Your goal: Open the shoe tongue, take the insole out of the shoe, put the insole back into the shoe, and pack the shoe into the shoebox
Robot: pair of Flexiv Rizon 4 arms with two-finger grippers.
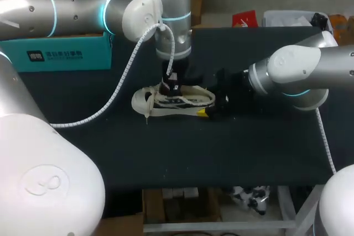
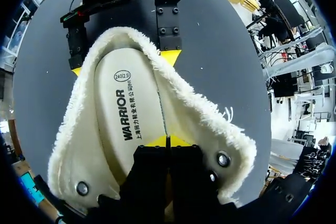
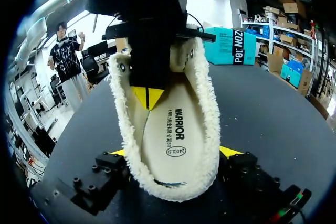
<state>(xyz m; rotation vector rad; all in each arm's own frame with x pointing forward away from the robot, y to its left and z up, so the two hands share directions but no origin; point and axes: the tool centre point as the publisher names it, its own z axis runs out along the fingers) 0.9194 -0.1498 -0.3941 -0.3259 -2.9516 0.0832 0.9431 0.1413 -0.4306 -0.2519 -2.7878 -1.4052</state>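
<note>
The shoe (image 1: 177, 102) stands on its sole in the middle of the table (image 1: 249, 147). Its insole (image 2: 123, 114) lies flat inside the fluffy lining (image 2: 202, 116). The left gripper (image 2: 168, 141) pokes down into the shoe, tips pressed together on the insole; I can't tell if it pinches it. The right gripper (image 3: 173, 153) squeezes the heel from both sides. To get the insole out well, I'd hold the heel tight and pull up slowly. The shoe lies long-ways across the table, toe to the robot's left, heel to its right
</note>
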